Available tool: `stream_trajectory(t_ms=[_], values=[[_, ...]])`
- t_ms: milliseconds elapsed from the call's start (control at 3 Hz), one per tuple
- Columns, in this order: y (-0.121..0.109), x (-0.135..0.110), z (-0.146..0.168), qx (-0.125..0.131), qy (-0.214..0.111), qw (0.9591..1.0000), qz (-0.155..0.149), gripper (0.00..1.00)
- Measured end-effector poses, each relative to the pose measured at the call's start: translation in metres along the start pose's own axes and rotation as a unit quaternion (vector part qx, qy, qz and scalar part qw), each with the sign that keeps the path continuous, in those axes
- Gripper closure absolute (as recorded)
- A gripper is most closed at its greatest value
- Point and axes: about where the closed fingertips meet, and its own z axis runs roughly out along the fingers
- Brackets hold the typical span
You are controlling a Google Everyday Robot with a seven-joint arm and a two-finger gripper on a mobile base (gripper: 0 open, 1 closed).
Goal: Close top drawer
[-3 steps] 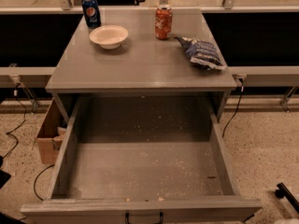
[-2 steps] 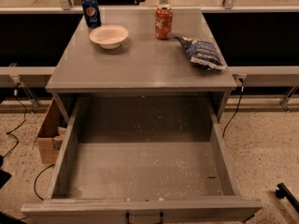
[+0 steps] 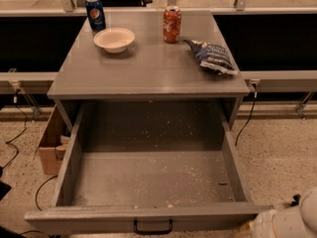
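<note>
The top drawer [image 3: 99, 218] is pulled far out of the grey cabinet toward the camera. Its deep grey floor [image 3: 153, 177] is speckled with pale crumbs and holds nothing else. The flat front runs along the bottom edge of the view, with a small black bar handle [image 3: 152, 227] at its middle. A white rounded part of my arm [image 3: 285, 219] shows at the bottom right corner, next to the drawer's right front corner. The gripper itself is out of view. The lower drawers are hidden.
On the cabinet top [image 3: 148, 68] stand a blue soda can [image 3: 94, 13], a white bowl [image 3: 114, 38], an orange can [image 3: 172, 24] and a crumpled chip bag [image 3: 213, 57]. A cardboard box [image 3: 49, 143] sits on the floor at the left, with cables nearby.
A white part of my arm has come into view at the bottom right corner. The drawer has moved in slightly but is still wide open.
</note>
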Motion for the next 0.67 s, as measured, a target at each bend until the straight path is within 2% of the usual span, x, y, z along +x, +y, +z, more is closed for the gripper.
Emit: stream_trajectory(t_ms=[333,667], values=[[0.000,0.000,0.000,0.000,0.000,1.0000,0.000,1.00],[-0.032,-0.018,0.002,0.011,-0.011,0.9996,-0.022,1.00]])
